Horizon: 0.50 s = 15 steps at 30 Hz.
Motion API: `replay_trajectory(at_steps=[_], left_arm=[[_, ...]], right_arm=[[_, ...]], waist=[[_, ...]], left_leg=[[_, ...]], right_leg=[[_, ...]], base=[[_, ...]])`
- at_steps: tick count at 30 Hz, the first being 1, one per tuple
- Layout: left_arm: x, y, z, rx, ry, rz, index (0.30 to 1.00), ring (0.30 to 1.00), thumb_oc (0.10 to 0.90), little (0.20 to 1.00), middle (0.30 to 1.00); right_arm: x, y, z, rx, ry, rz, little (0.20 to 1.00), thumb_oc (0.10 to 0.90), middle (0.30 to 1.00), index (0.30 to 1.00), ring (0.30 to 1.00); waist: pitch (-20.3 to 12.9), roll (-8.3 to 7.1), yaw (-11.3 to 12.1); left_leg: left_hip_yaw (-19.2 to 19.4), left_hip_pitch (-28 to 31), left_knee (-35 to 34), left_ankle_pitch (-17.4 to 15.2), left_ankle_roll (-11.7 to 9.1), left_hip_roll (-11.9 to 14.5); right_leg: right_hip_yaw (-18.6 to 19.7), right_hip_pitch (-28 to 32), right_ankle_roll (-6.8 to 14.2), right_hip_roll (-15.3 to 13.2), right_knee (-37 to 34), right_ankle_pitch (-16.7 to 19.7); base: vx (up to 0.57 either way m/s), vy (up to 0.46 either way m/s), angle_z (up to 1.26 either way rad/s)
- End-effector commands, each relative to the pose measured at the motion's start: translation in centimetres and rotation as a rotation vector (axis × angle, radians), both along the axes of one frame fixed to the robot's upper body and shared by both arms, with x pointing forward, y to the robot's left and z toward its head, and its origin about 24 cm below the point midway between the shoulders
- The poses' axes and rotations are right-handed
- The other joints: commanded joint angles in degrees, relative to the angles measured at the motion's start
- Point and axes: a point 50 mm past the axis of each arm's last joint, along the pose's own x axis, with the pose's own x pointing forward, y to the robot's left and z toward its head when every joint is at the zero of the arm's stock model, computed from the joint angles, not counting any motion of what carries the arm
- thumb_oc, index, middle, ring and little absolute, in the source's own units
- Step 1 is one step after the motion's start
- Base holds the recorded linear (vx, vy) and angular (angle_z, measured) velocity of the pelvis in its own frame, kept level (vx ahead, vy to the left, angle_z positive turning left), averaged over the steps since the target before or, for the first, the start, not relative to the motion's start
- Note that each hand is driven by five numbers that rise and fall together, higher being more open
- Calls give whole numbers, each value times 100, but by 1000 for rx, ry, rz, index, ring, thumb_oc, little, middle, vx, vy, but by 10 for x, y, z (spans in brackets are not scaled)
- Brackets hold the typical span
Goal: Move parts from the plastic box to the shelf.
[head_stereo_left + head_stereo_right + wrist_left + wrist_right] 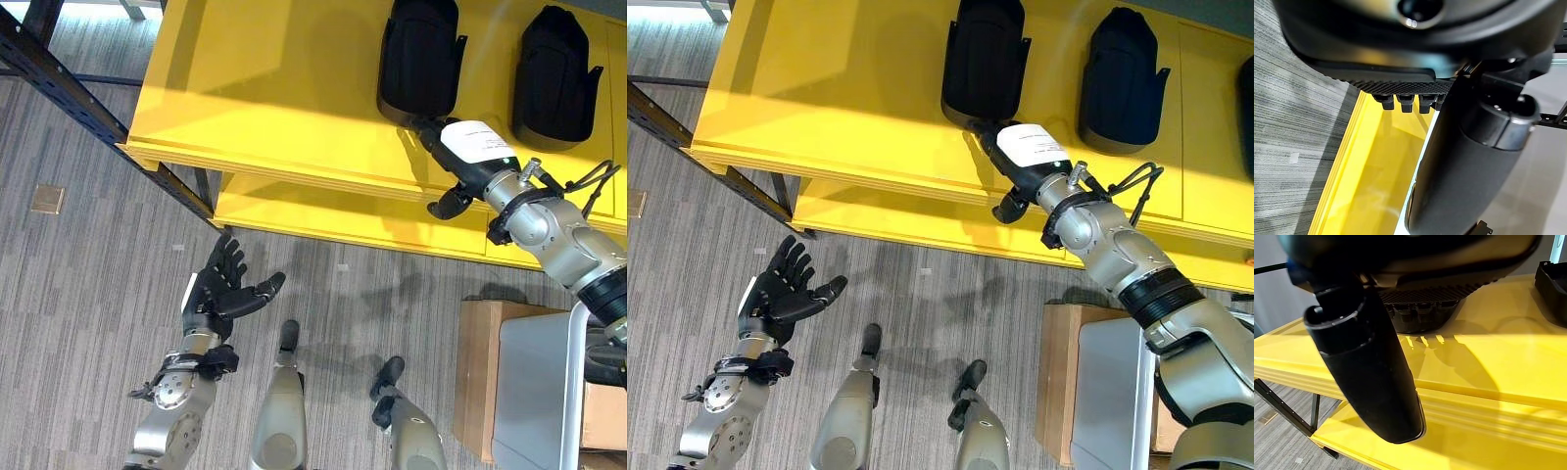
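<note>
Yellow shelf point(294, 88) is carrying two black parts: one point(419, 59) at the right hand point(468, 147), another point(556, 78) further right. Right hand is reaching onto the top level beside the nearer part; it's open, not gripping. Right eye view is catching a third dark part point(1248, 108) at the edge. Left hand point(217, 289) is hanging spread over the floor point(88, 294), holding nothing.

Parts: two black moulded parts, left one point(419, 61) and right one point(555, 76), lying side by side but apart, on the top board.
Shelf point(274, 88): yellow, with a lower yellow board beneath, on a dark frame.
Left part: right robot hand point(468, 157) reaches to its near end.
</note>
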Motion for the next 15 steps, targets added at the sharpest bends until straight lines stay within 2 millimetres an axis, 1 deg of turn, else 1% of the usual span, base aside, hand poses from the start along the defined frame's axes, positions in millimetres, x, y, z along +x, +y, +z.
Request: replay_trajectory(at_steps=[1, 5, 8, 9, 12, 14, 15], left_arm=[[-5, 8, 40, 36, -217, 8, 1000, 1000, 900, 1000, 1000], [-5, 8, 40, 40, -217, 12, 1000, 1000, 900, 1000, 1000], [-5, 7, 40, 43, -213, 7, 1000, 1000, 900, 1000, 1000], [-4, 7, 39, 46, -209, 7, 1000, 1000, 900, 1000, 1000], [-4, 5, 38, 49, -203, 0, 1000, 1000, 900, 1000, 1000], [-3, 4, 36, 54, -193, -7, 1000, 1000, 900, 1000, 1000], [-3, 4, 36, 56, -193, -9, 1000, 1000, 900, 1000, 1000]], right_arm=[[-7, 19, 59, 36, -219, 94, 1000, 900, 1000, 1000, 1000], [-19, 13, 55, 56, -220, 119, 1000, 900, 1000, 1000, 1000], [-23, 9, 50, 58, -209, 120, 1000, 900, 1000, 1000, 1000], [-27, 5, 43, 66, -188, 120, 1000, 900, 1000, 1000, 1000], [-30, 0, 38, 77, -171, 114, 1000, 900, 1000, 1000, 1000], [-36, -4, 29, 96, -149, 116, 1000, 900, 1000, 1000, 1000], [-36, -5, 29, 97, -149, 114, 1000, 900, 1000, 1000, 1000]], waist=[[-307, -142, -40], [-330, -159, -113], [-341, -167, -142], [-349, -175, -188], [-367, -186, -211], [-405, -189, -285], [-407, -193, -271]], left_leg=[[287, 24, -3, -267, 205, 87], [300, 43, -9, -273, 203, 102], [307, 46, 0, -277, 200, 114], [315, 57, 4, -281, 198, 128], [315, 67, 1, -284, 194, 137], [323, 99, 0, -289, 184, 152], [323, 101, -2, -289, 184, 152]], right_leg=[[265, 289, 170, -100, 245, -272], [265, 289, 179, -90, 246, -272], [272, 287, 180, -92, 259, -277], [282, 285, 182, -90, 268, -280], [293, 294, 181, -82, 271, -287], [308, 303, 191, -76, 279, -294], [307, 305, 191, -75, 278, -294]], base=[[0, 0, 0], [0, 0, 0], [0, 0, 0], [0, 0, 0], [0, 0, 0], [0, 0, 0], [0, 0, 0]])
